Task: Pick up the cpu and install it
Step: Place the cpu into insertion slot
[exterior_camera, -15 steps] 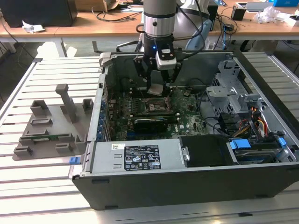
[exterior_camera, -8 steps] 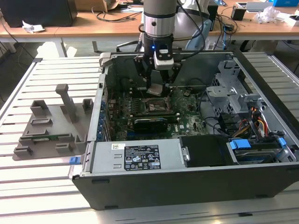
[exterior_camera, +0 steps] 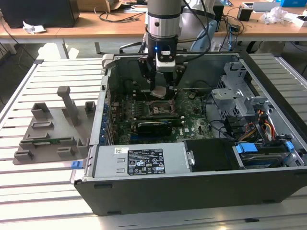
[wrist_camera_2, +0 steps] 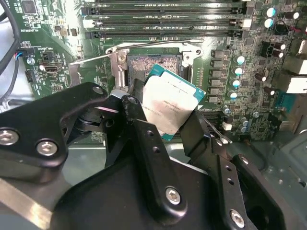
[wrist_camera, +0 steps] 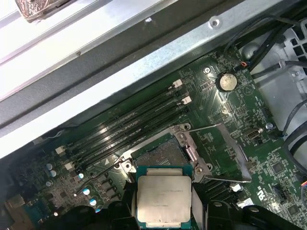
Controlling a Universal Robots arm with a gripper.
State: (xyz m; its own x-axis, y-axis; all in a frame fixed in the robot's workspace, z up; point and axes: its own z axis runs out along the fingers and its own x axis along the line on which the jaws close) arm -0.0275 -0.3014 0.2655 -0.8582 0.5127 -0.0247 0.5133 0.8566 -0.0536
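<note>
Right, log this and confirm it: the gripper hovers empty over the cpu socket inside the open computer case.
Not empty. The gripper is shut on the cpu, clamped by its edges, as both wrist views show. The rest stands: it hovers over the cpu socket inside the open computer case.

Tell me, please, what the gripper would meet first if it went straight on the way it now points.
Probably the open socket on the motherboard: the gripper, shut on the cpu, points at it, with nothing visibly between.
</note>
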